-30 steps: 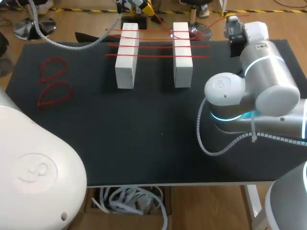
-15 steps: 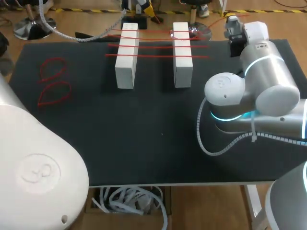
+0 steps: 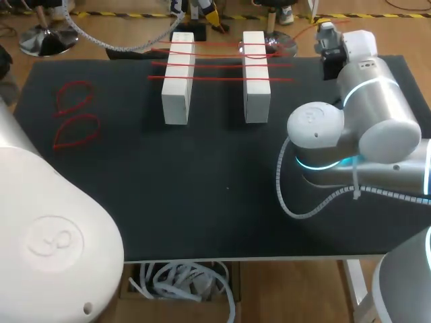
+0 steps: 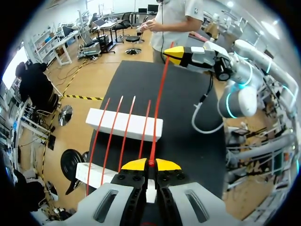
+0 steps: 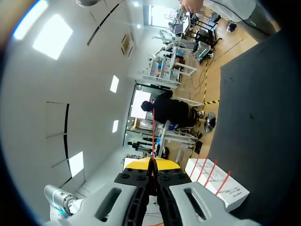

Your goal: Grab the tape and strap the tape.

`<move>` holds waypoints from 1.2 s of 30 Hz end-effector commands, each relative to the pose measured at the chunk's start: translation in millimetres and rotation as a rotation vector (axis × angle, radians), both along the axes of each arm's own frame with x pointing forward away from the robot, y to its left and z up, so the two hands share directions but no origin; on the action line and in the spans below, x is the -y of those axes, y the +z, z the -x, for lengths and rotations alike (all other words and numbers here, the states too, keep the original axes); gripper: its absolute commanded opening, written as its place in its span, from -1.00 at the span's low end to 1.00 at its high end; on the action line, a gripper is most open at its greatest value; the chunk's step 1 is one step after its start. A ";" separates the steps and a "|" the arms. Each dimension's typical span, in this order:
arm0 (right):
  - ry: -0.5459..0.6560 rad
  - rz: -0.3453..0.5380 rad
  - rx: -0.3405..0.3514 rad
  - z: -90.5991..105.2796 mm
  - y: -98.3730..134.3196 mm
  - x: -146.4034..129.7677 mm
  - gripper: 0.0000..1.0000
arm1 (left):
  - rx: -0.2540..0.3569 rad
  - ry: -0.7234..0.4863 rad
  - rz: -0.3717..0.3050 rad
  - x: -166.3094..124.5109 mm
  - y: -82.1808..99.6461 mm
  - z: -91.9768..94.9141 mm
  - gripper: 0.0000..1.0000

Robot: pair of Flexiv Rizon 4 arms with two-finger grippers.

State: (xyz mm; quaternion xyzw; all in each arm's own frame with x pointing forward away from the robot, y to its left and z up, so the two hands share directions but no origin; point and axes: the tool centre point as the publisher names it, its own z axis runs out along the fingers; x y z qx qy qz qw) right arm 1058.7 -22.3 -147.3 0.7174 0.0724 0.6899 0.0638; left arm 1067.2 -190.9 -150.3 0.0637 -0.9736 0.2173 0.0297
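**Tape hanging slack between both grippers, over the right-hand block**

Tape (image 4: 159, 103): one thin red strand, sagging in a curve. Its long axis runs from the left gripper (image 4: 150, 165) directly ahead to the right gripper (image 4: 181, 52), one end in each. It passes over the right-hand white block only, alongside the four red strands (image 4: 115, 136) already laid across both blocks and roughly parallel to those. Cannot tell whether it touches the block.

Left gripper: yellow tips pressed together on the tape end, the strand coming out from between them.

Right gripper: wrist view shows its tips likewise closed on the tape, which leaves them as a fine red line straight ahead.

Right arm (image 3: 363, 114): comes in from the right edge, elbow folded over the right part of the table (image 3: 202, 202), wrist up at the far right corner, beyond the right-hand block.

Left arm (image 3: 47, 222): a large white link fills the near left corner; its cable runs along the far edge, behind the blocks.

Also on the table: two red loops (image 3: 74, 114) lying flat near the left edge, well apart from the blocks.
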 end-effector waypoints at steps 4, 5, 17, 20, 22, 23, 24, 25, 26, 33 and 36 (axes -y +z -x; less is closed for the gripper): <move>-0.001 0.002 -0.009 0.6 2.9 0.1 -1.00 | -0.012 0.005 -0.037 3.5 0.8 -2.5 -1.00; -0.001 0.002 -0.009 0.6 2.9 0.1 -1.00 | -0.011 0.007 -0.044 3.5 0.7 -2.7 -1.00; -0.001 0.002 -0.009 0.6 2.9 0.1 -1.00 | -0.051 0.049 -0.081 0.2 -2.5 -4.6 -1.00; -0.001 0.002 -0.009 0.6 2.9 0.1 -1.00 | -0.053 0.051 -0.081 0.2 -2.6 -4.6 -1.00; -0.001 0.002 -0.009 0.6 2.9 0.1 -1.00 | -0.051 0.056 -0.079 0.1 -2.0 -4.7 -1.00; -0.001 0.002 -0.009 0.6 2.9 0.1 -1.00 | -0.046 0.059 -0.074 0.1 -1.1 -4.7 -1.00; -0.001 0.002 -0.009 0.6 2.9 0.1 -1.00 | -0.046 0.059 -0.075 0.1 0.2 -4.3 -1.00; -0.001 0.002 -0.009 0.6 2.9 0.1 -1.00 | -0.037 0.060 -0.074 0.7 3.4 -3.6 -1.00; -0.001 0.002 -0.009 0.6 2.9 0.1 -1.00 | -0.031 0.066 -0.079 1.1 6.7 -3.2 -1.00; -0.001 0.002 -0.009 0.6 2.9 0.1 -1.00 | -0.019 0.075 -0.085 7.6 18.2 -0.7 -1.00; -0.001 0.002 -0.009 0.6 2.9 0.1 -1.00 | -0.031 0.073 -0.083 9.0 15.5 -0.1 -1.00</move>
